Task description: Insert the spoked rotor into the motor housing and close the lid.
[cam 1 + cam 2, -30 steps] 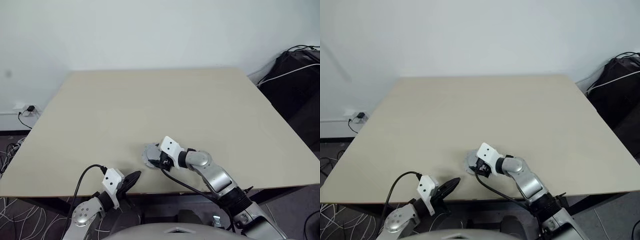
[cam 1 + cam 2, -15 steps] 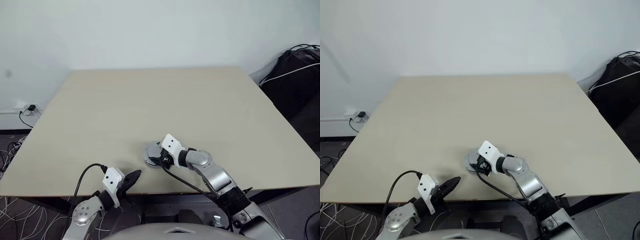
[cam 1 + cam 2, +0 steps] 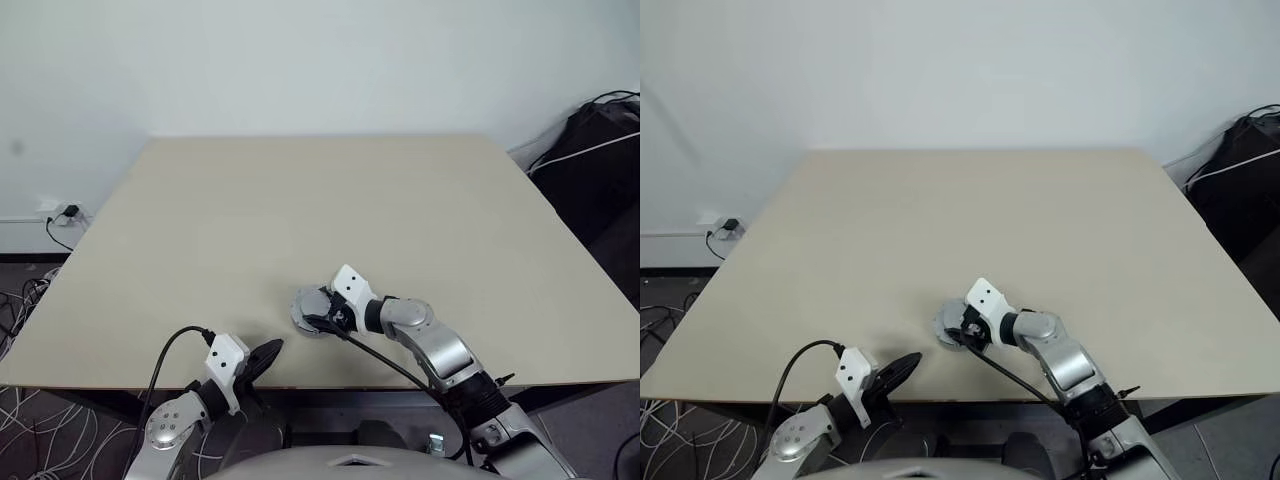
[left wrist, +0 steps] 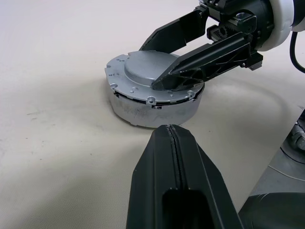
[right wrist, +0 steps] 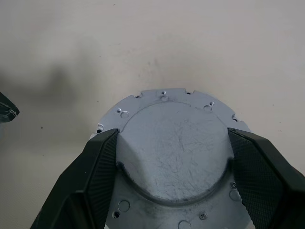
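At the lower left of the head camera's frame, the left claw [image 3: 262,357] hangs at the near edge of the beige surface [image 3: 330,210], its two black fingers pressed together with nothing between them. A black cable [image 3: 170,355] loops from its white wrist block toward the frame's bottom. A wall socket with a plug [image 3: 58,212] sits at the far left edge, low on the white wall, above loose wires on the floor.

Just right of the left claw, in the lower centre of the frame, the motor housing [image 4: 155,109] sits flat on the surface, a round grey puck with the lid [image 5: 174,152] lying on top of it, plain light-grey face up. A thin dark gap shows between lid and housing along the near side in the left wrist view; whether the lid is fully seated cannot be told. The spoked rotor is hidden beneath the lid, if it is inside at all.

The right claw [image 3: 322,317] reaches in from the lower right, its fingers [image 5: 90,179] spread wide to either side of the lid's raised round centre, both touching it.

At the far right edge, a black bag [image 3: 600,150] with a white cable leans by the wall.
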Action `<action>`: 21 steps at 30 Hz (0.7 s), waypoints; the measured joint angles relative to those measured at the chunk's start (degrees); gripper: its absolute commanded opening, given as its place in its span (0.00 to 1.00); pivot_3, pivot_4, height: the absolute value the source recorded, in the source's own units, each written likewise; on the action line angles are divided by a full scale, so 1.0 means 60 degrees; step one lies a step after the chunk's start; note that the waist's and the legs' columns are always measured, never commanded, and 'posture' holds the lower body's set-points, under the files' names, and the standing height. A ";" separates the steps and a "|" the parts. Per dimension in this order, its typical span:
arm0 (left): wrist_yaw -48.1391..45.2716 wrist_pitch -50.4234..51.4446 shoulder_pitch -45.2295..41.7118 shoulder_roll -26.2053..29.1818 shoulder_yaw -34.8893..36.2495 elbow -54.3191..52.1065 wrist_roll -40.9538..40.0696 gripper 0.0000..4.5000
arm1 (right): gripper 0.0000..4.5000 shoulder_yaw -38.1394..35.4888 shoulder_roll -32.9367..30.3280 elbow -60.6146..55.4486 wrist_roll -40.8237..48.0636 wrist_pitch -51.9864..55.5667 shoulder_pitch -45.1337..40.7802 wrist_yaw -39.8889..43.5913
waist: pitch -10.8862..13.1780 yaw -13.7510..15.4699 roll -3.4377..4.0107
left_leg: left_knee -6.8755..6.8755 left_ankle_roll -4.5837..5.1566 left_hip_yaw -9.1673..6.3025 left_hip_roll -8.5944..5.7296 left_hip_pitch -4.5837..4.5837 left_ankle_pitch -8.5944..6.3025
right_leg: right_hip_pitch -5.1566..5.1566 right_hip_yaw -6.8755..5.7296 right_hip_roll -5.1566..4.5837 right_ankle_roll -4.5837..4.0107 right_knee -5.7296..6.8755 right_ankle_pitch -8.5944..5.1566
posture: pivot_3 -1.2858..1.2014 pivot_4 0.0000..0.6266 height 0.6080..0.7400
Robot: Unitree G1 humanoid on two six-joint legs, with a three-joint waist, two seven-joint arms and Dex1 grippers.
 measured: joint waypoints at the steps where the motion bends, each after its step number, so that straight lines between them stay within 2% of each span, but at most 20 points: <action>1: 0.0000 0.0000 -0.0006 -0.0002 -0.0001 0.0000 0.0000 0.00 | 0.71 0.0025 -0.0028 -0.0008 -0.0005 -0.0025 0.0001 0.0037 | 0.0000 0.0001 0.0000 | 0.0000 0.0000 0.0000 0.0000 0.0000 0.0000 | 0.0000 0.0000 -0.0001 0.0000 0.0000 0.0000 | 0.52 0.00 1.00; 21: 0.0005 0.0003 -0.0016 -0.0017 -0.0066 0.0000 0.0000 0.00 | 0.71 0.0082 -0.0282 0.0118 -0.0065 -0.0637 0.0084 0.0310 | 0.0000 0.0027 -0.0012 | -0.0004 0.0012 0.0005 -0.0010 -0.0003 -0.0008 | 0.0001 -0.0012 -0.0013 0.0012 0.0000 -0.0014 | 0.52 0.00 1.00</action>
